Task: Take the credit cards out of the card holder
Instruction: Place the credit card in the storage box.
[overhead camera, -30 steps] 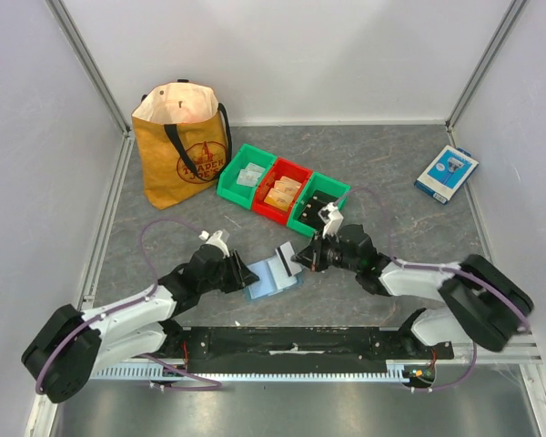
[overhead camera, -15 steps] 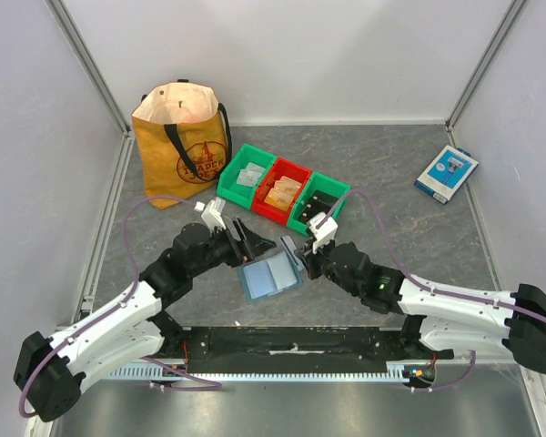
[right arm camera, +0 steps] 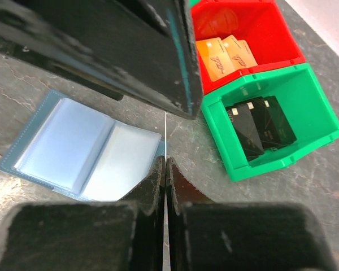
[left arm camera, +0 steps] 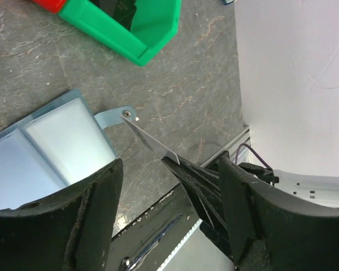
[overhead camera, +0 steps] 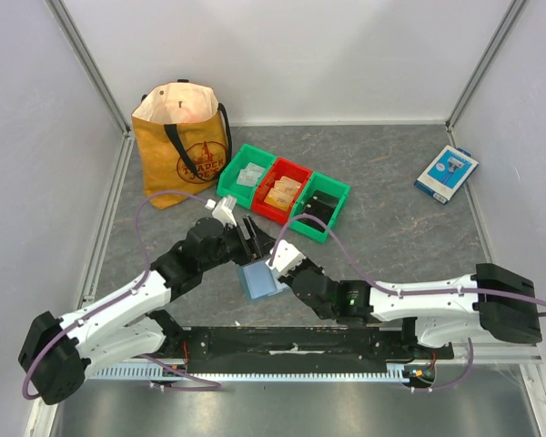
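Step in hand, as judged: extraction of one card, the lift done and the drop-off not yet made. Holder (overhead camera: 260,280) lay open and flat on the desk (overhead camera: 391,228), between the two arms and near the front edge, pale pockets up and snap tab (left arm camera: 124,114) out to one side. Could not tell whether more cards sat in the pockets. Right fingers (right arm camera: 157,178) were pressed together on a thin pale card (right arm camera: 165,132), seen edge-on in the right wrist view. The card was held above the holder's edge and appeared clear of the pockets. Left fingers (left arm camera: 90,209) were spread wide and gripped nothing. They hung just beside the holder, and the left wrist view showed the card's free end in the gap between them, touching neither. Next move probably calls for passing the card to the open left fingers, without loosening the right pinch until they close on it. The grip was narrow, on the card's edge only, so a slow pass seemed wise.
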Controlling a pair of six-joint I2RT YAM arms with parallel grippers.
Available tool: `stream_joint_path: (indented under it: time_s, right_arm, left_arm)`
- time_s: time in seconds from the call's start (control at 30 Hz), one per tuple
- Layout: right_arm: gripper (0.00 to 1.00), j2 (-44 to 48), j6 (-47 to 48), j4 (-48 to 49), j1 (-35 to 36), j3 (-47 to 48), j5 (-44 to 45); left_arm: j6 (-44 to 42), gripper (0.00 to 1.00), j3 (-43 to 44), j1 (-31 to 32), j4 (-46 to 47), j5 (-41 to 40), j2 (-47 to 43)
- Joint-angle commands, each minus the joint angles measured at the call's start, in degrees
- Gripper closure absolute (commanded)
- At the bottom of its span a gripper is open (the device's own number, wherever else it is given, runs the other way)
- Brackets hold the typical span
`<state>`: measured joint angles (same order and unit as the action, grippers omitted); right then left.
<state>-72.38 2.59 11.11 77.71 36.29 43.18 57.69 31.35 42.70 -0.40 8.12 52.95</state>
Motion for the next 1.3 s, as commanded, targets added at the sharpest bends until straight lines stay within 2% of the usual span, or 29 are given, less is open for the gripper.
stream_joint_path:
  time_s: [0.0, 0.3, 0.4, 0.53, 0.57, 0.6, 0.7, 0.8, 0.97, 1.1, 1.27]
  right_arm:
    - [0.98, -2.4, 5.0, 2.6, 2.4, 3.5, 7.9]
    - [0.98, -6.0, 7.8, 4.4, 5.9, 5.0, 12.5]
    - [0.98, -7.1, 8.5, 4.6, 6.6, 5.5, 13.9]
    - [0.98, -7.3, 6.5, 4.5, 6.7, 5.3, 13.6]
    - [0.96, -7.0, 5.7, 4.4, 6.7, 5.2, 12.9]
    - [0.90, -6.6, 4.8, 4.4, 6.7, 5.0, 12.8]
    - [0.68, -4.9, 2.0, 3.5, 6.1, 4.8, 10.9]
    - [0.52, -1.4, -1.4, 1.9, 4.2, 4.2, 6.9]
    - [0.40, 6.5, -11.3, -4.7, -2.5, 3.0, -4.3]
    - [0.34, 13.8, -17.7, -7.7, -9.4, 0.4, -14.6]
    - [0.24, 22.3, -23.1, -10.3, -16.7, -2.8, -18.7]
  left_arm:
    - [1.6, 0.27, 1.8, 0.6, 0.8, -2.0, 2.1]
    - [2.3, 0.38, 1.4, 1.5, 3.4, -2.8, 6.4]
    - [2.8, 0.52, 1.3, 1.9, 4.4, -2.8, 6.9]
    - [2.8, 0.84, 0.8, 1.9, 5.4, -3.5, 5.9]
    - [2.3, 0.93, 0.6, 1.9, 5.5, -3.8, 5.6]
    - [1.4, 0.98, 0.5, 1.8, 5.8, -3.9, 5.2]
    - [-2.0, 0.98, -0.7, 1.8, 6.9, -4.4, 4.3]
    - [-5.7, 0.98, -2.8, 0.9, 8.8, -5.2, 3.0]
    - [-11.4, 0.98, -7.2, -4.3, 12.4, -3.9, 0.1]
    - [-15.5, 0.98, -9.6, -9.9, 14.6, -2.1, -2.5]
    - [-18.5, 0.98, -9.6, -16.8, 17.3, -1.0, -2.7]
